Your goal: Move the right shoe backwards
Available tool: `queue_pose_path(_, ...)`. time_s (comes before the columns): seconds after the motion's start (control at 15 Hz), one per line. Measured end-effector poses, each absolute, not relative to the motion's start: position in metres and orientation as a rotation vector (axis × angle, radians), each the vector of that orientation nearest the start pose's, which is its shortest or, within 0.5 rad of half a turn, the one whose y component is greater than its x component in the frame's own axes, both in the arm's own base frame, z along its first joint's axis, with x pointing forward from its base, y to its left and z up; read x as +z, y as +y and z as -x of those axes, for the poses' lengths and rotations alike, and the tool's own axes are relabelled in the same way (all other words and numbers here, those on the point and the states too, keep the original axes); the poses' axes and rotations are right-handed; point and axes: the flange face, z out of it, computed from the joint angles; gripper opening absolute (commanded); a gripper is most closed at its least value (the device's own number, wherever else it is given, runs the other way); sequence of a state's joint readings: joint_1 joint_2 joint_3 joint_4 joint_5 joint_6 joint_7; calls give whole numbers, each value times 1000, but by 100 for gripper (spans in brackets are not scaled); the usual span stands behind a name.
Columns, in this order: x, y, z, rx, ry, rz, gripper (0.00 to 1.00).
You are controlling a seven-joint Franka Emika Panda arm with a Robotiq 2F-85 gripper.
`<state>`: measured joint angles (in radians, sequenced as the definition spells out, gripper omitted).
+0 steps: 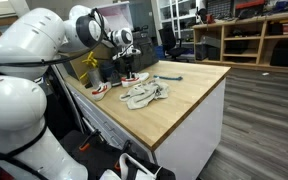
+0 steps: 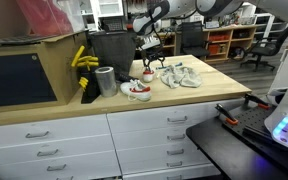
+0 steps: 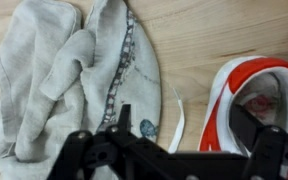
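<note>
Now, claw [image 3: 184, 128] spread wide, shoe [image 3: 269, 92] seemingly under one fingertip

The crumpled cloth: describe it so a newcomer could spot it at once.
Find the wooden countertop above white drawers. Near its middle lies the cloth, beside a red-and-white shoe. It alone is pale grey, limp and rumpled, with a patterned strip.

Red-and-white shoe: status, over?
Black gripper open, empty. Red-and-white shoe ungripped, partly beneath it, on light wooden countertop. Crumpled grey cloth close beside; might snag.
</note>
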<state>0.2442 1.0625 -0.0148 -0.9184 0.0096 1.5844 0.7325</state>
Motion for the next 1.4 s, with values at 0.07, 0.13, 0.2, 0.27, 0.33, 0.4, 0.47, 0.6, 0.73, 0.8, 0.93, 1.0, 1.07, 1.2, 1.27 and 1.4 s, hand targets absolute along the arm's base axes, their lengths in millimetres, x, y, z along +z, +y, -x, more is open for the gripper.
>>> queue_pose_path(0.07,198,174,-718,591,807,3180,100)
queue_pose_path(0.13,194,176,-717,590,802,3183,100)
queue_pose_path(0.2,190,178,-715,586,796,3187,100)
queue_pose_path(0.27,187,180,-715,579,791,3189,100)
queue_pose_path(0.33,184,182,-714,576,786,3190,100)
queue_pose_path(0.4,181,183,-713,574,782,3192,100)
queue_pose_path(0.47,179,184,-712,572,779,3193,100)
queue_pose_path(0.6,175,185,-711,567,775,3193,75)
queue_pose_path(0.73,172,185,-710,565,774,3193,68)
queue_pose_path(0.8,172,185,-709,561,772,3193,59)
queue_pose_path(0.93,177,187,-710,546,767,3190,44)
queue_pose_path(1.0,180,188,-710,540,765,3189,36)
queue_pose_path(1.07,184,188,-710,534,764,3188,29)
queue_pose_path(1.2,193,189,-711,517,761,3185,14)
queue_pose_path(1.27,198,189,-711,507,759,3183,5)
queue_pose_path(1.4,210,191,-712,485,755,3179,0)
